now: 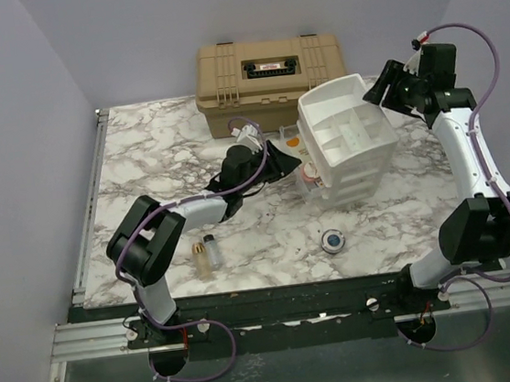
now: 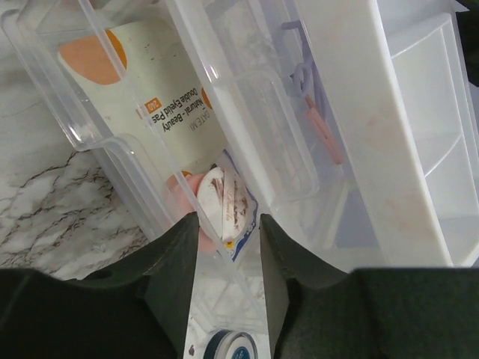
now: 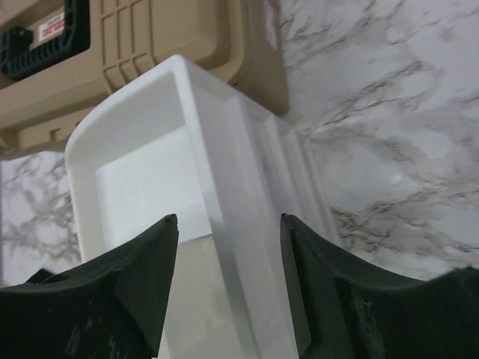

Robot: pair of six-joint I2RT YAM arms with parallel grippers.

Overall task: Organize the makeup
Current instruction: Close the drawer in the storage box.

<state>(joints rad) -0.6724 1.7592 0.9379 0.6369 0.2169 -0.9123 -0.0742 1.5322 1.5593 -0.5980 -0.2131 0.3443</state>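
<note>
My left gripper (image 1: 285,163) reaches into a clear tier of the white organizer (image 1: 350,134). Its jaws (image 2: 227,221) stand narrowly apart over the tier's clear wall. A white round disc (image 2: 223,203) and a pink one (image 2: 184,187) lie at the fingertips; I cannot see whether they are pinched. A printed card with orange discs (image 2: 150,90) lies in that tier. A purple curler (image 2: 301,73) and a pink tube (image 2: 325,138) lie one tier up. Two tiny bottles (image 1: 207,254) and a dark round jar (image 1: 332,239) rest on the marble. My right gripper (image 1: 378,87) is open over the organizer's top rim (image 3: 135,120).
A tan hard case (image 1: 269,69) stands shut at the back, touching the organizer's far corner. The organizer sits tilted, right of centre. The dark jar (image 2: 228,345) lies in front and to the right of my left gripper. Grey walls close in the table on three sides.
</note>
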